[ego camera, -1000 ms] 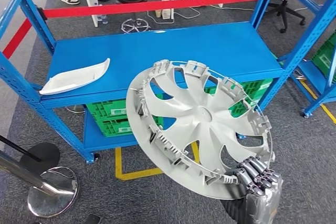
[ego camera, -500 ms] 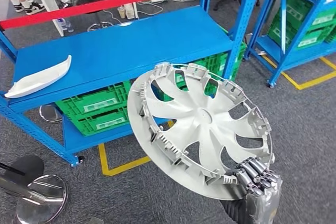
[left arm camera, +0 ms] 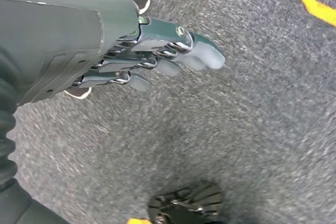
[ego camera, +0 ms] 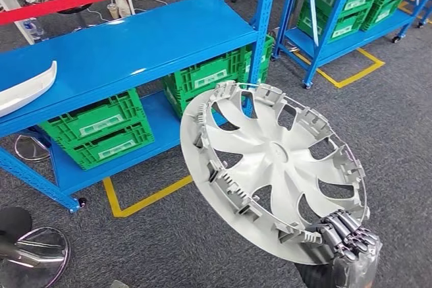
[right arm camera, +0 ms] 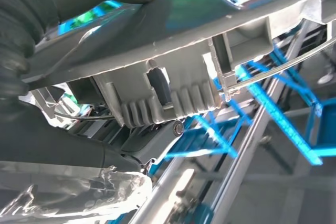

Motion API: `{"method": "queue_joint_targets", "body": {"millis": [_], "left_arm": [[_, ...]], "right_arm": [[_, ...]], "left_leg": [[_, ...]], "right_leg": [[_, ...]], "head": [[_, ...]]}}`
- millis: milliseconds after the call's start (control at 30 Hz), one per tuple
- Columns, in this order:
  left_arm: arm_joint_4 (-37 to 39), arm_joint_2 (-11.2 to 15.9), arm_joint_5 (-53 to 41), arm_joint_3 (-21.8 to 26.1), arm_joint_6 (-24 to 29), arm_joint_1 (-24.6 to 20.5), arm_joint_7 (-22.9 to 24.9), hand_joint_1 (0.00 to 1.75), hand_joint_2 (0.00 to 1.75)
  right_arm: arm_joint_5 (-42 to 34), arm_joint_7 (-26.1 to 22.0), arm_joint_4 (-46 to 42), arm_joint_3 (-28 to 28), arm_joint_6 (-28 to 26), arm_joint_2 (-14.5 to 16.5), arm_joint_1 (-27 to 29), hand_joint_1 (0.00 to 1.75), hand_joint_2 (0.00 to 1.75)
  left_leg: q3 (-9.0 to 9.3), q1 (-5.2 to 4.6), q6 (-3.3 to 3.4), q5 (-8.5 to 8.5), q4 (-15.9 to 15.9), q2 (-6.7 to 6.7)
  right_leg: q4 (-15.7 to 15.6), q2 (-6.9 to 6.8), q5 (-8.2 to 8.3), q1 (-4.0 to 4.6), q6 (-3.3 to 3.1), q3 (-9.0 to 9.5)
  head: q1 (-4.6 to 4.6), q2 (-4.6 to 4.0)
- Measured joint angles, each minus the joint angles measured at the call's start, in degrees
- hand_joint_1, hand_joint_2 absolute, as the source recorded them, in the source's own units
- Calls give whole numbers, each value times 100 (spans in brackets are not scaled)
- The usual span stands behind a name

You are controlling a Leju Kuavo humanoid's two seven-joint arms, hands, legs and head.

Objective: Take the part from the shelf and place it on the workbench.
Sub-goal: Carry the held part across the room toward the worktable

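Observation:
A large grey wheel cover (ego camera: 277, 163), inner side up, is carried tilted in front of me. My right hand (ego camera: 349, 234) grips its near rim from below, fingers curled over the edge. The right wrist view looks close along the cover's ribbed rim (right arm camera: 170, 95) with a thumb above it. My left hand (left arm camera: 158, 59) hangs over the grey carpet with its fingers straight and nothing in them. The blue shelf (ego camera: 127, 48) lies at upper left, apart from the cover.
A white curved trim piece (ego camera: 23, 89) lies on the shelf's left end. Green crates (ego camera: 96, 129) fill the lower shelf level. A second blue rack (ego camera: 336, 5) with green crates stands at upper right. Yellow floor tape (ego camera: 142, 197) and a chrome post base (ego camera: 33, 254) lie on the carpet.
The whole view has swung to the right: the shelf and trim piece slid left and a second rack came in. The wheel cover stays in my right hand's grip.

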Motion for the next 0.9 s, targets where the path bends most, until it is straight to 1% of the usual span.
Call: {"method": "queue_joint_targets", "body": {"millis": [33, 67, 100, 133, 167, 200, 233, 267, 300, 333, 367, 400, 433, 467, 500, 533, 567, 600, 633, 667, 700, 733, 767, 800, 833, 867, 900], "left_arm": [[1, 5, 2, -18, -7, 13, -1, 0, 175], [1, 8, 3, -35, -15, 22, -2, 0, 175], [1, 11, 4, -51, -21, 23, -4, 0, 175], [1, 13, 4, -67, -25, 21, -5, 0, 175], [1, 13, 4, -81, -27, 19, -7, 0, 175], [2, 16, 5, -93, -27, 20, -8, 0, 175], [3, 17, 7, -105, -28, 21, -11, 0, 175], [4, 22, 8, -117, -31, 20, -15, 0, 175], [5, 26, 9, -128, -34, 16, -19, 0, 175], [5, 27, 10, -139, -38, 10, -22, 0, 175], [5, 31, 10, -151, -41, 4, -24, 0, 175], [5, 34, 10, -163, -42, 0, -24, 0, 175], [5, 35, 10, -174, -42, 2, -25, 0, 175], [5, 37, 10, -184, -43, 10, -26, 0, 175], [5, 38, 10, -192, -44, 24, -28, 0, 175], [5, 37, 10, -197, -45, 41, -29, 0, 175], [5, 39, 11, -202, -46, 57, -29, 0, 175], [5, 42, 12, -205, -46, 66, -30, 0, 175], [5, 46, 13, -207, -46, 69, -30, 0, 175], [5, 51, 13, -208, -46, 68, -31, 0, 175], [6, 58, 13, -208, -46, 65, -31, 0, 175], [7, 63, 13, -210, -46, 65, -32, 0, 175], [7, 68, 13, -214, -45, 66, -34, 0, 175], [8, 71, 13, -219, -45, 66, -37, 0, 175], [9, 71, 13, -224, -44, 63, -40, 0, 175], [9, 69, 14, -228, -44, 57, -41, 0, 175], [10, 64, 14, -231, -44, 46, -42, 0, 175]], "right_arm": [[-13, -18, -4, -16, 0, 7, 10, 175, 175], [-28, -39, -9, -33, 0, 15, 27, 175, 175], [-45, -61, -19, -53, 0, 27, 50, 175, 175], [-60, -80, -34, -74, 0, 42, 77, 175, 175], [-72, -102, -53, -97, 0, 62, 106, 175, 175], [-84, -123, -77, -123, 0, 86, 133, 175, 175], [-92, -149, -103, -150, 0, 113, 154, 175, 175], [-99, -173, -130, -176, 0, 141, 173, 175, 175], [-105, -194, -156, -202, 0, 169, 192, 175, 175], [-110, -210, -179, -226, 0, 194, 211, 175, 175], [-114, -221, -200, -248, 0, 217, 230, 175, 175], [-117, -229, -218, -266, 0, 240, 248, 175, 175], [-120, -237, -232, -280, 0, 258, 260, 175, 175], [-121, -242, -243, -289, 0, 276, 268, 175, 175], [-123, -246, -248, -298, 0, 293, 277, 175, 175], [-125, -250, -249, -307, 0, 306, 285, 175, 175], [-127, -252, -251, -316, 0, 317, 297, 175, 175], [-131, -255, -252, -326, 0, 326, 312, 175, 175], [-133, -256, -254, -333, 0, 333, 325, 175, 175], [-135, -256, -259, -340, 0, 340, 336, 175, 175], [-136, -257, -267, -345, 0, 348, 342, 175, 175], [-136, -257, -276, -349, 0, 356, 343, 175, 175], [-137, -259, -288, -352, 0, 362, 343, 175, 175], [-137, -260, -299, -353, 0, 367, 343, 175, 175], [-138, -262, -309, -355, 0, 370, 344, 175, 175], [-138, -263, -320, -357, 0, 373, 351, 175, 175], [-139, -263, -328, -361, 0, 375, 362, 175, 175]], "left_leg": [[-64, -2, 0, 41, 11, 94], [-128, -3, -14, 76, 21, 185], [-191, -1, -32, 104, 35, 272], [-245, 3, -52, 125, 50, 349], [-284, 8, -74, 139, 67, 421], [-313, 3, -100, 147, 89, 489], [-333, -4, -127, 154, 118, 550], [-345, -14, -159, 164, 148, 604], [-353, -21, -189, 176, 171, 657], [-358, -20, -217, 192, 191, 708], [-372, -13, -249, 181, 211, 723], [-397, 7, -280, 114, 266, 629], [-454, 26, -308, -22, 410, 474], [-556, 46, -332, -228, 679, 287], [-693, 61, -345, -460, 1060, 115], [-845, 65, -348, -657, 1474, 42], [-959, 65, -346, -763, 1797, 14], [-994, 64, -336, -754, 1938, 4], [-925, 64, -317, -633, 1848, -9], [-762, 63, -292, -442, 1563, -46], [-558, 65, -258, -287, 1191, -152], [-376, 69, -231, -177, 856, -272], [-258, 72, -214, -129, 627, -373], [-203, 73, -202, -139, 509, -437], [-203, 71, -202, -142, 478, -418], [-217, 83, -189, -133, 443, -359], [-226, 93, -171, -121, 410, -291]], "right_leg": [[426, -72, -228, -28, 34, -92], [751, -108, -325, -55, 67, -128], [892, -134, -281, -79, 95, -73], [815, -165, -146, -101, 117, 86], [519, -236, 9, -116, 132, 362], [101, -364, 103, -120, 138, 711], [-320, -486, 127, -106, 121, 1028], [-646, -583, 102, -90, 96, 1258], [-824, -616, 54, -71, 66, 1370], [-890, -569, 28, -60, 32, 1367], [-923, -498, 19, -74, 0, 1364], [-949, -425, 19, -87, -39, 1354], [-972, -358, 28, -99, -86, 1341], [-984, -295, 45, -106, -135, 1336], [-970, -233, 69, -96, -172, 1294], [-951, -164, 90, -82, -198, 1255], [-923, -90, 106, -66, -212, 1214], [-889, -14, 116, -51, -218, 1173], [-849, 62, 120, -39, -220, 1135], [-809, 136, 121, -31, -220, 1103], [-771, 206, 123, -29, -218, 1073], [-736, 276, 128, -25, -206, 1037], [-711, 341, 142, -27, -184, 1002], [-694, 402, 161, -31, -152, 964], [-684, 461, 188, -34, -112, 926], [-675, 512, 209, -40, -73, 890], [-639, 479, 190, -38, -42, 834]], "head": [[8, 0], [6, 0], [9, 0], [9, 0], [9, 0], [12, 0], [7, 0], [5, 0], [3, 0], [1, 0], [3, 0], [-4, 0], [-15, 0], [-27, 0], [-38, 0], [-40, 0], [-39, 0], [-38, 0], [-38, 0], [-38, 0], [-37, 0], [-34, 0], [-35, 0], [-35, 0], [-35, 0], [-34, 0], [-32, 0]]}}
